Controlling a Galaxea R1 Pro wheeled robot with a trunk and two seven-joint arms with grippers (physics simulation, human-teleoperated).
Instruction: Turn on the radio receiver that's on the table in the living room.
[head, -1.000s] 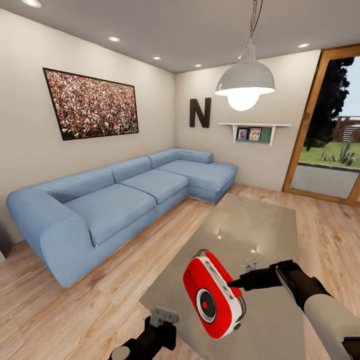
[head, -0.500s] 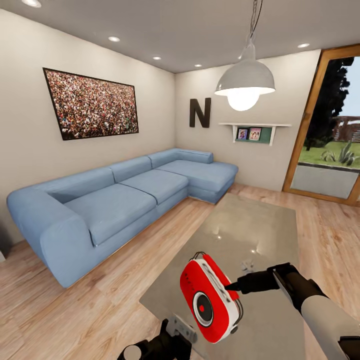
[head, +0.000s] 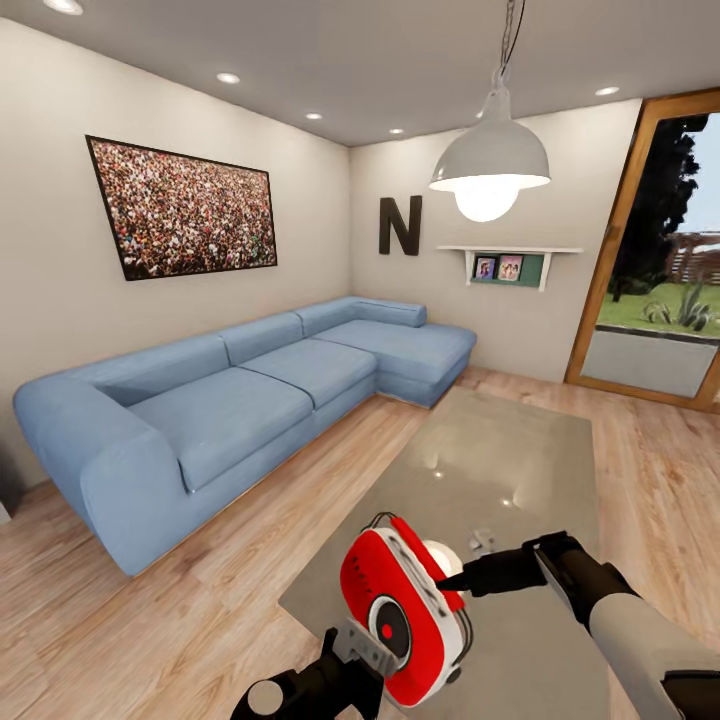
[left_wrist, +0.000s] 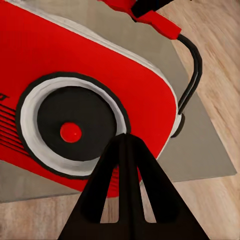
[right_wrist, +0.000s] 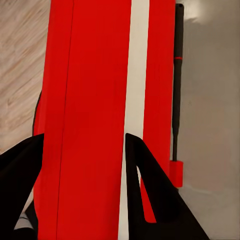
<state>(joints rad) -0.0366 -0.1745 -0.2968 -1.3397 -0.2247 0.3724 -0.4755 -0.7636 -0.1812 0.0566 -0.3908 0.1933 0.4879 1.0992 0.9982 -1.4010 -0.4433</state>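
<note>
Radio receiver: lifted clear of the surface at its near edge, tilted, dial facing near-left.
Right hand: clamped across the red handle, one finger on each side.
Left hand: fingers together in a point, just short of the dial.
Handling: looks rigid, light, glossy, likely slippery; body-width grip safer than the thin handle.
Left wrist view: dial face and red centre button.
Right wrist view: white edge band, grip width.
</note>
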